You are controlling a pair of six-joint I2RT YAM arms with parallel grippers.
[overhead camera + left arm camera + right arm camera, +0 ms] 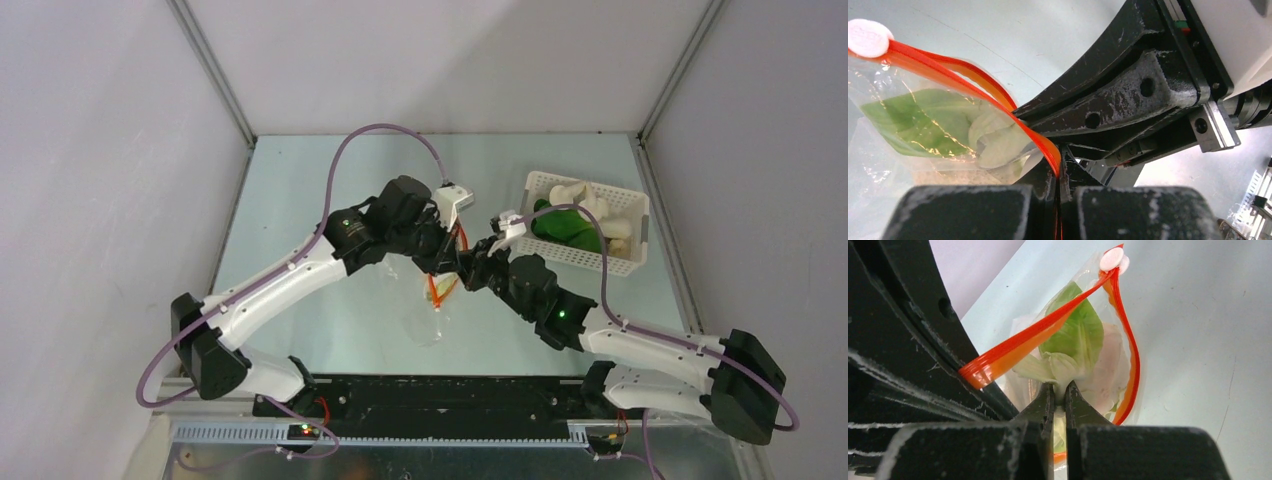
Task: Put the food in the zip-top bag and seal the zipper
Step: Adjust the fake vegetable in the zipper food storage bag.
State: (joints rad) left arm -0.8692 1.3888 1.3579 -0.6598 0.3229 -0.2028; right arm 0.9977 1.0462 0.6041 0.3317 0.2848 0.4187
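Orange-red zipper, strips parted, on clear zip-top bag holding green leafy piece; left gripper clamped on zipper; right gripper clamped on leafy piece.

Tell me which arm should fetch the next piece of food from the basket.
Right. The white basket sits on its side, near its wrist. The left claw pinches the zipper, holding the bag open, so it should probably stay. The right claw need only release the green leafy piece.
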